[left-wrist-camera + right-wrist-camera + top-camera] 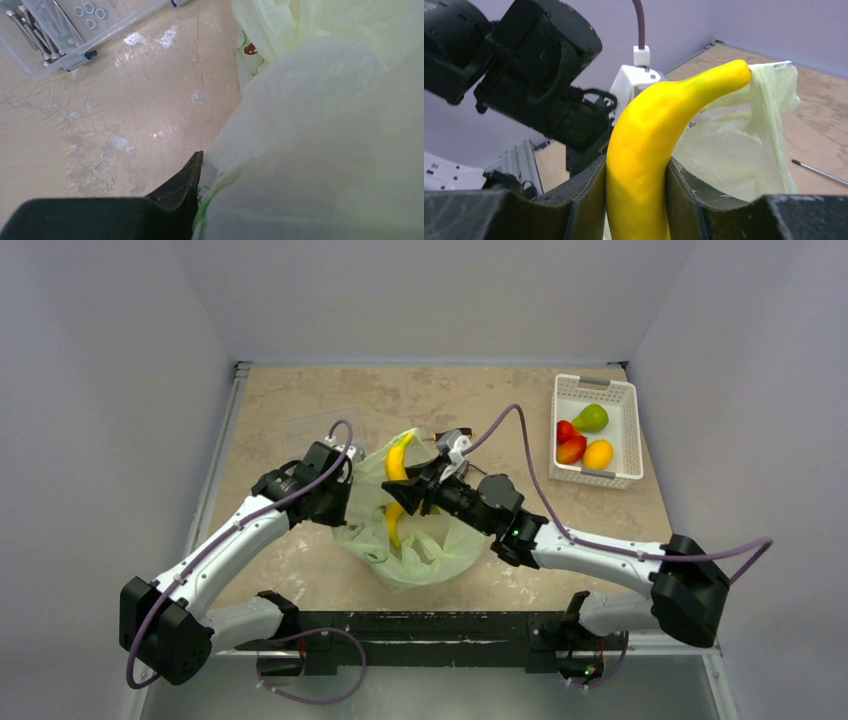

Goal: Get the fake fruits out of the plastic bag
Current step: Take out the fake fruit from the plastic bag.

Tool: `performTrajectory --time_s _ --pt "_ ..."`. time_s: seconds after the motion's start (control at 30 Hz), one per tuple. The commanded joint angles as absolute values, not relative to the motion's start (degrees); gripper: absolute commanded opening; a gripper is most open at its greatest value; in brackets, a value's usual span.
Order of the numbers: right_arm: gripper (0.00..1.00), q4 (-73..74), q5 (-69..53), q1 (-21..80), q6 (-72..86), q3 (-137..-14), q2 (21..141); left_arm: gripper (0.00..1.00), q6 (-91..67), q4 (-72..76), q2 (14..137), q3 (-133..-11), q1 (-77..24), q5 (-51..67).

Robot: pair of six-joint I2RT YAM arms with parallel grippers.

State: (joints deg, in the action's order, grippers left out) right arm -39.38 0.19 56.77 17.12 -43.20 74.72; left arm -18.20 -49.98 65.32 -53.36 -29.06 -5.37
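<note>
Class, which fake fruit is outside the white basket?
The yellow banana, clamped in the right gripper at the plastic bag, and another banana inside the bag; the other fruits lie in the basket.

Curved yellow banana (399,458) is standing near upright above the crumpled, translucent pale-green plastic bag (425,552). Green pear (591,418), red fruits (570,448) and orange-yellow fruit (598,454) are lying together in the white basket (630,440), well apart from the bag.

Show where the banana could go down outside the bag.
Bare table lies between the white basket and the right arm, and along the far edge behind the plastic bag. The basket's near end is free too. Crowded: the centre, where both arms, bag and banana meet, and the clear box by the left arm.
</note>
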Motion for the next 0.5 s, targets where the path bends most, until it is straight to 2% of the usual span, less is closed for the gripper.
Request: performTrajectory --time_s 0.0,0.17,0.27,0.47 --pt "0.0 -38.59 6.44 56.11 11.03 -37.09 65.12 0.0 -17.58 -50.36 65.84 -54.74 -29.26 -5.2" --pt "0.0 -33.74 6.27 54.52 11.13 -32.86 58.4 0.0 -17.49 -50.51 66.18 -54.98 -29.18 -5.0" --pt "0.0 -31.15 -8.16 50.98 12.03 -34.41 59.98 0.0 -17.58 -50.42 65.92 -54.97 -29.21 -5.03" --pt "0.0 -28.41 -37.77 50.4 15.23 -44.18 72.65 0.0 -17.74 -50.56 65.84 -55.04 -29.22 -5.74"
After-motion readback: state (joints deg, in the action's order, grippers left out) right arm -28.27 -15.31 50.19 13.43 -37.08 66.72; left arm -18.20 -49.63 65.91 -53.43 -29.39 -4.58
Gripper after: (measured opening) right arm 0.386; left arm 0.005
